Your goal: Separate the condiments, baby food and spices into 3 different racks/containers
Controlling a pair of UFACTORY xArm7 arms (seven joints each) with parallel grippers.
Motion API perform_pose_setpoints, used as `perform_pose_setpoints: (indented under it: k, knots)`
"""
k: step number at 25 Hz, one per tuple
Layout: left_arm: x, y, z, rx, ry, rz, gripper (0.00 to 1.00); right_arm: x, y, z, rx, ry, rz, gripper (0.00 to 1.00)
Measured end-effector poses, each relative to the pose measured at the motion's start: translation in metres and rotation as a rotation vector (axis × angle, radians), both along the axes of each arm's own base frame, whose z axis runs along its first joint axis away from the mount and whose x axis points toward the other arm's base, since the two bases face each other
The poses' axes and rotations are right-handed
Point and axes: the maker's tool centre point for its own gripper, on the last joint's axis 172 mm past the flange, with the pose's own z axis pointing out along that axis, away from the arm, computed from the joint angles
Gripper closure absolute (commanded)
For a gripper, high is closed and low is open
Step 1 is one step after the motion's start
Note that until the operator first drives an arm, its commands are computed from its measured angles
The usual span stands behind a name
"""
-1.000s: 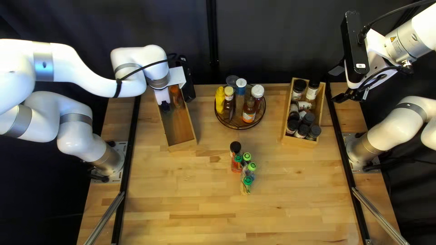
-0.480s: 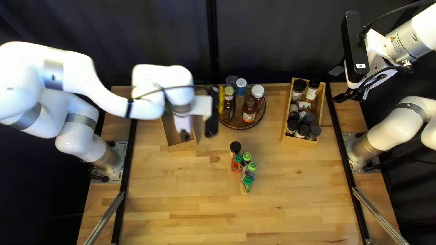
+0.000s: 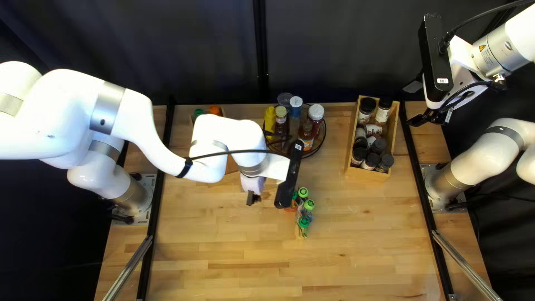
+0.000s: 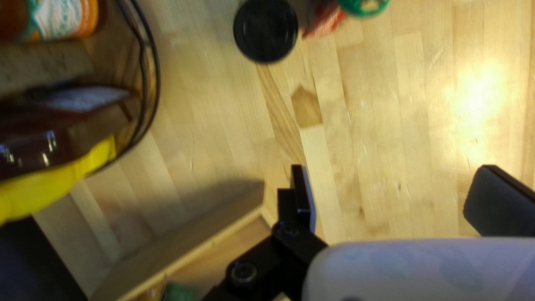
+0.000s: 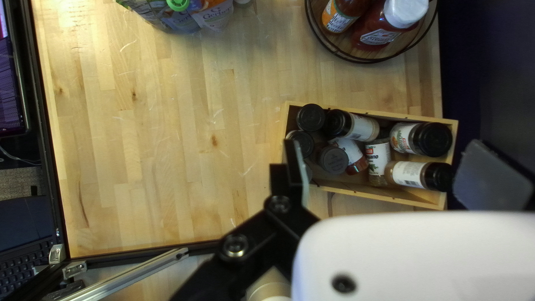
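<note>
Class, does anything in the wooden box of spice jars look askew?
Yes: near the middle of the wooden box, one spice jar lies on its side, label up, while others stand with black lids up. No spill shows.

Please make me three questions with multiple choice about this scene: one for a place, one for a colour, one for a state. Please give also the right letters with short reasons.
1. Where is the yellow squeeze bottle?
A) At the table's near edge
B) On the round tray
C) Beside the right arm's base

2. Which colour are the lids of the spice jars in the wooden box?
A) Black
B) Green
C) White

3. How is the left hand?
A) Shut on a bottle
B) Shut and empty
C) Open and empty

Right letters:
1. B: the top left view shows it inside the wire rim.
2. A: every lid visible there is black.
3. C: its fingers stand wide apart, nothing between them.
</note>
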Motion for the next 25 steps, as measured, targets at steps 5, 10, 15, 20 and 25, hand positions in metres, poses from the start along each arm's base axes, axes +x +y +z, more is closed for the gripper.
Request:
perform_pose_setpoints:
  k: [5,10,15,20,25]
  knots:
    - [0.02,-0.006,-0.015,-0.01,-0.015,-0.016,0.0,0.0,0.0,0.0,0.0,0.0,0.0,0.0]
    - [0.04,-0.019,-0.026,-0.028,-0.024,-0.033,0.0,0.0,0.0,0.0,0.0,0.0,0.0,0.0]
    - [0.055,-0.025,-0.029,-0.032,-0.032,-0.048,0.0,0.0,0.0,0.0,0.0,0.0,0.0,0.0]
    - [0.061,-0.026,-0.027,-0.03,-0.039,-0.055,0.69,0.0,0.0,0.0,0.0,0.0,0.0,0.0]
    - [0.069,-0.029,-0.023,-0.028,-0.043,-0.06,1.0,0.0,0.0,0.0,0.0,0.0,0.0,0.0]
